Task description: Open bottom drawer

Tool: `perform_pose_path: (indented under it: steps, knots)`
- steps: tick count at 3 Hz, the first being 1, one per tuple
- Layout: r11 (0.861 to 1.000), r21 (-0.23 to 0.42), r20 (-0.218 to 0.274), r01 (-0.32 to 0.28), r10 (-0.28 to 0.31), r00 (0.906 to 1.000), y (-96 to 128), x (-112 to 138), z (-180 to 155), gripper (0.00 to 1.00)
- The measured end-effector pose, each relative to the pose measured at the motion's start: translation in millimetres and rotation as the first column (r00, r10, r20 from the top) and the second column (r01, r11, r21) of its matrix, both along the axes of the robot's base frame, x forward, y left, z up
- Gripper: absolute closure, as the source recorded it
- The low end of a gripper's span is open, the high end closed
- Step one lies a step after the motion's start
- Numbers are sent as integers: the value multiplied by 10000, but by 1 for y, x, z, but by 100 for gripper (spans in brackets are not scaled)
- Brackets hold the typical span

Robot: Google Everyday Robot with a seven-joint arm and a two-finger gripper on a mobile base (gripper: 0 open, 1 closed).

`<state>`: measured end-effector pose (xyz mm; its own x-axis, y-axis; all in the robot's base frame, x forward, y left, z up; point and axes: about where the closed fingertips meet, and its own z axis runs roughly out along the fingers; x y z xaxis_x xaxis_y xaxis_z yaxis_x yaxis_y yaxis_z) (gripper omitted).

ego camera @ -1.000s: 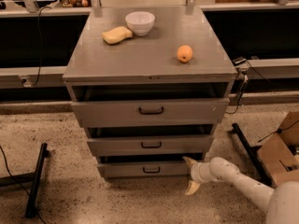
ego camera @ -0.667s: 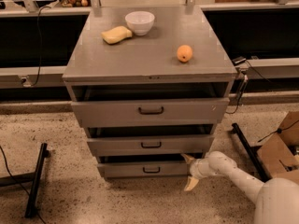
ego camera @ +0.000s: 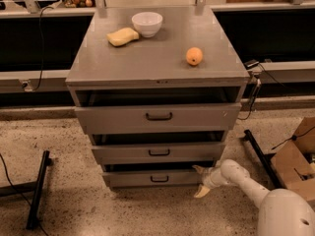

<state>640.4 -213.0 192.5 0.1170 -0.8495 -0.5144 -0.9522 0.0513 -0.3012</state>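
Note:
The grey cabinet has three drawer fronts. The bottom drawer (ego camera: 147,178) is the smallest, with a small dark bar handle (ego camera: 159,179) at its centre. It stands slightly pulled out, with a dark gap above it. My gripper (ego camera: 201,181) is at the drawer's right end, near the floor. Its two pale fingers are spread apart, one up at the drawer's top right corner and one down by the floor. It holds nothing. My white arm (ego camera: 246,183) reaches in from the lower right.
The mid-sized drawer (ego camera: 158,152) and the tall top drawer (ego camera: 158,116) sit above. On the cabinet top lie a white bowl (ego camera: 147,23), a yellow sponge (ego camera: 122,36) and an orange (ego camera: 194,56). A cardboard box (ego camera: 294,159) stands right; a black stand leg (ego camera: 38,188) lies left.
My gripper and arm have moved a little to the left, closer to the bottom drawer's right end. The drawers look unchanged.

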Motion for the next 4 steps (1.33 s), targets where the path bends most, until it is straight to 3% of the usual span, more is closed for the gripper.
perform_pose_path:
  steps: [2, 3, 4]
  knots:
    - [9991, -420, -173, 35, -42, 9998, 0, 5, -16, 39]
    - [9993, -200, -353, -317, 310, 9989, 6, -8, -6, 39]
    - [9966, 544, -539, -626, 655, 9964, 10, -31, 1, 39]
